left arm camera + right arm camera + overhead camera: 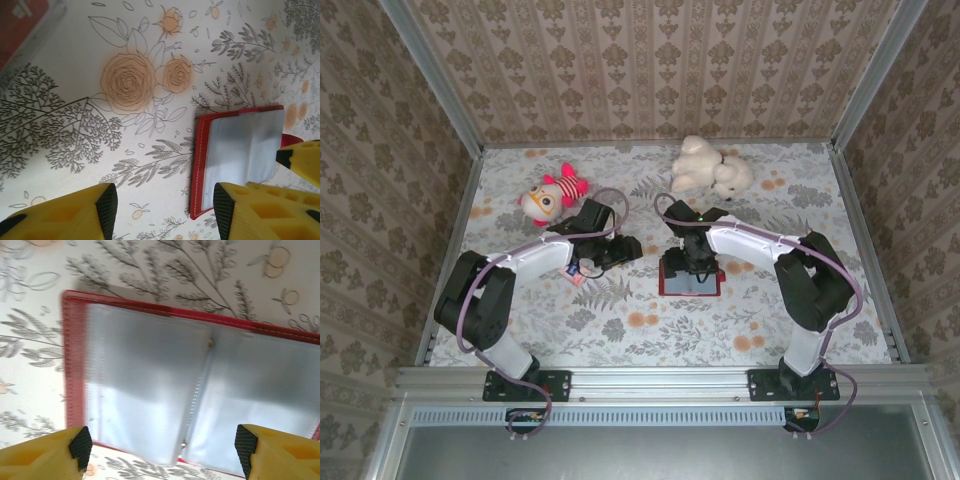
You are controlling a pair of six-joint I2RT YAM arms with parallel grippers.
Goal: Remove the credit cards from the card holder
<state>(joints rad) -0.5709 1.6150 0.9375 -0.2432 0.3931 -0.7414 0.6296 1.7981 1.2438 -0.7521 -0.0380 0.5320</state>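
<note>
Red card holder [692,288] is lying open at centre frame, its grey pockets [145,390] showing no cards (possibly hidden inside). Right gripper [162,446] is hovering above it, wide open, empty; left gripper [162,207] is gaping beside it, empty. Removal is looking undone.

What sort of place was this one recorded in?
Likely a staged lab test booth, not a home: beige damask-wallpapered panel walls in silver metal framing enclose a floral-print tabletop, with two black-and-white robot arms bolted to the front rail.
</note>
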